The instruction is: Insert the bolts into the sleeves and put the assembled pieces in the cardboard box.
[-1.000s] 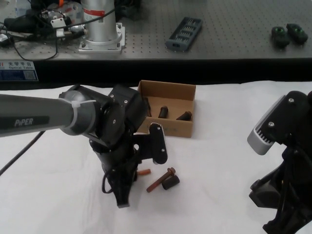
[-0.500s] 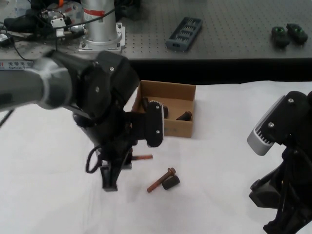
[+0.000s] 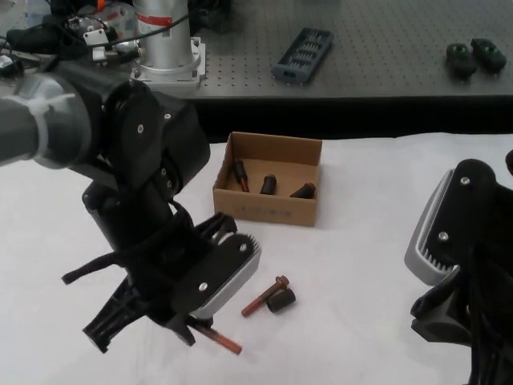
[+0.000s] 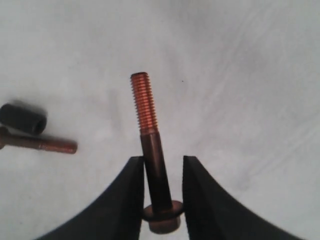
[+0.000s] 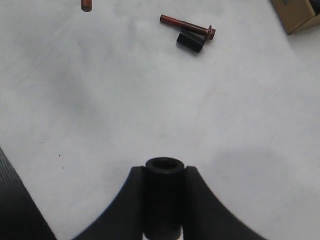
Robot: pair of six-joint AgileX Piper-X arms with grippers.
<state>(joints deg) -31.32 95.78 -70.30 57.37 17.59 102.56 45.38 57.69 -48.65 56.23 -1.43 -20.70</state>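
Left fingers (image 4: 120, 200) pinch a bolt (image 4: 149, 130) near its head, thread jutting beyond. Right fingers (image 5: 200, 210) clamp a sleeve (image 5: 164, 192).

- copper-coloured threaded metal bolt (image 4: 149, 125): smooth, faintly glossy shank; ridged thread.
- black cylindrical sleeve (image 5: 163, 195): smooth, matt.
- brown cardboard box (image 3: 268, 210): matt paper board.
- white cloth cover (image 3: 361, 281), 6 o'clock of the box: soft, lightly creased.
- grey perforated metal tabletop (image 3: 385, 48), 12 o'clock: dull sheen.

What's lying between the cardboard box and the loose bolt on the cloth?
Nothing: the high view shows bare white cloth between the cardboard box and the loose bolt.
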